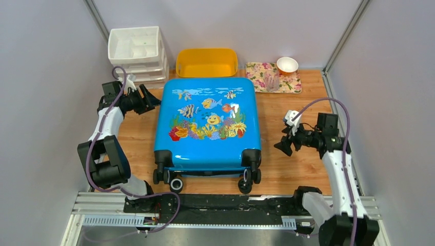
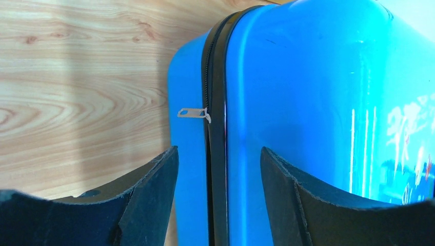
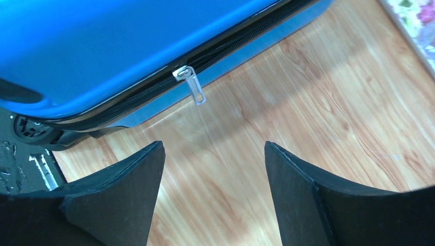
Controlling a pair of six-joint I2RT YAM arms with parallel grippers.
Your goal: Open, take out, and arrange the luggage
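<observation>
The luggage (image 1: 208, 123), a glossy blue hard-shell suitcase with a fish print, lies flat and closed in the middle of the table, wheels toward me. My left gripper (image 1: 150, 97) hovers open at its left far corner. In the left wrist view the fingers straddle the black zip seam (image 2: 215, 154), and a silver zip pull (image 2: 192, 113) sticks out a little ahead of them. My right gripper (image 1: 283, 144) is open beside the case's right side, apart from it. The right wrist view shows a second silver zip pull (image 3: 192, 87) hanging from the seam, ahead of my open gripper (image 3: 215, 154).
A white drawer unit (image 1: 137, 54) stands at the back left, a yellow tub (image 1: 206, 62) behind the case, and a floral tray (image 1: 272, 78) with a white bowl (image 1: 287, 64) at the back right. Bare wooden tabletop (image 1: 308, 169) lies right of the case.
</observation>
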